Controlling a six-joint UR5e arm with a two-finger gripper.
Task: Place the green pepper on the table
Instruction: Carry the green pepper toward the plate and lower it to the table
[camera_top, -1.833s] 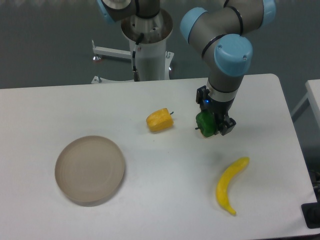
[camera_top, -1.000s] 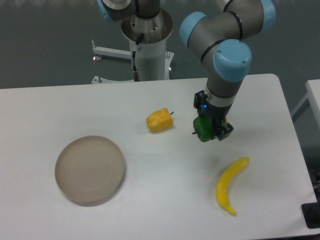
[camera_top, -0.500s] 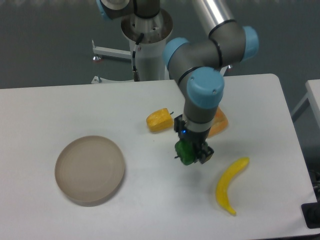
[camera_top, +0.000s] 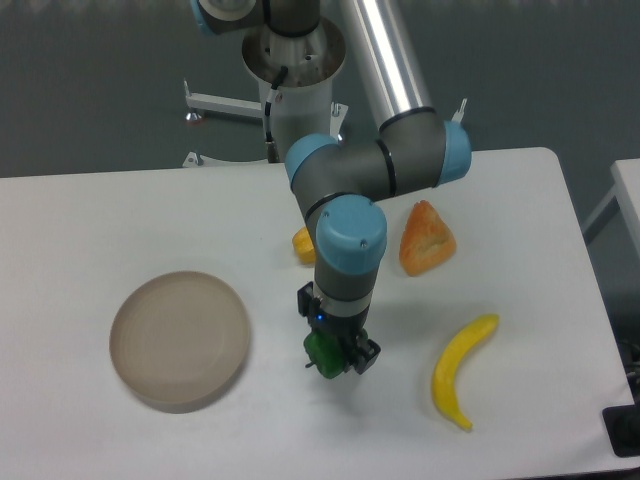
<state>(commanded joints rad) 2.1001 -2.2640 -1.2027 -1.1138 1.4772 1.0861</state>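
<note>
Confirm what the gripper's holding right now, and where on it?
The gripper is shut on the green pepper, clamped across the sides of its body; the short stem points out to the left, free.

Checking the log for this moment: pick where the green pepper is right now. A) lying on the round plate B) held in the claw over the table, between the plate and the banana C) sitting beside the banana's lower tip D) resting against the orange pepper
B: the green pepper sits gripped in the claw, with the plate to one side and the banana to the other.
</note>
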